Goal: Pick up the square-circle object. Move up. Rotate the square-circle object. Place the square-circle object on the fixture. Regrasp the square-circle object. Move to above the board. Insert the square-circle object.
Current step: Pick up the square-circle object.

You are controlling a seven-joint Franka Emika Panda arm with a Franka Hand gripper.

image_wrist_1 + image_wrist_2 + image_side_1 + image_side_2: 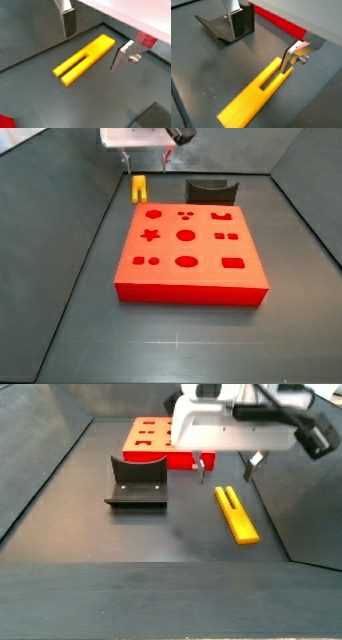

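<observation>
Gripper (pixel 150 166) is hanging at the far end of the tabletop (pixel 80 318), just above the square-circle object (pixel 138 189), fingers not clearly visible. Object is lying flat beside the board's (pixel 187 253) far left corner. Fixture (pixel 210 191) is sitting behind the board, right of the object.

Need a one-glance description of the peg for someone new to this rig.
Start at the big red board; the dark fixture stands by it. The peg lies flat on the grey floor beyond, under the open claw. It is the only yellow piece, slim and slotted at one end.
</observation>
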